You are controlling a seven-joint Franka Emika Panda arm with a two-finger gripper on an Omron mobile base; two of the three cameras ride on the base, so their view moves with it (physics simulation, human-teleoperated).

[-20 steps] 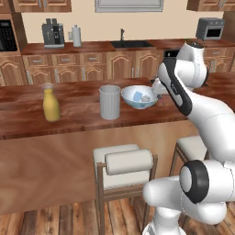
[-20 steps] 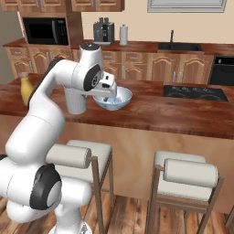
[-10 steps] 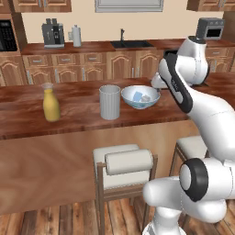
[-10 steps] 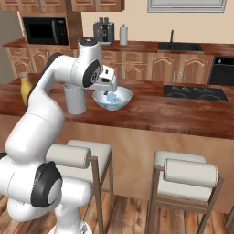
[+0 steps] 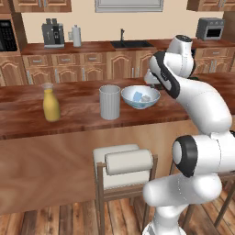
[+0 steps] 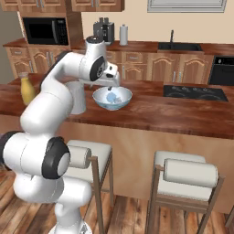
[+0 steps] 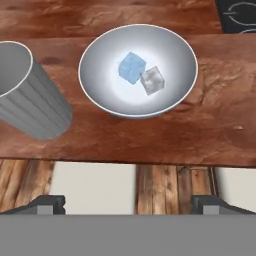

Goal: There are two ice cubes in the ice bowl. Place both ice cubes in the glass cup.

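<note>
Ice cubes, two of them, lie side by side and touching in the middle of the ice bowl (image 7: 138, 70), which sits in the upper centre of the hand view: a bluer cube (image 7: 132, 67) to the left and a greyer cube (image 7: 152, 80) just lower right of it. The bowl stands on the brown wooden counter (image 7: 150, 137), whose near edge runs across the middle of that frame.

At the left edge of the hand view stands the glass cup (image 7: 27, 95), upright and ribbed, near the bowl but not touching it. In the left base view the cup (image 5: 109, 102) is at centre, the bowl (image 5: 140, 97) just to its right, and pale cubes show inside the bowl. A yellow bottle (image 5: 50, 103) stands well apart at the left of that frame.

In the right base view the gripper (image 6: 111, 88) hangs above the bowl (image 6: 112, 98), left of the frame's centre, and holds nothing. Its jaws are spread wide: the two fingertips (image 7: 47, 202) rise far apart at the bottom of the hand view, with nothing between them. A padded stool (image 5: 125, 163) stands below the counter in the lower centre of the left base view.
</note>
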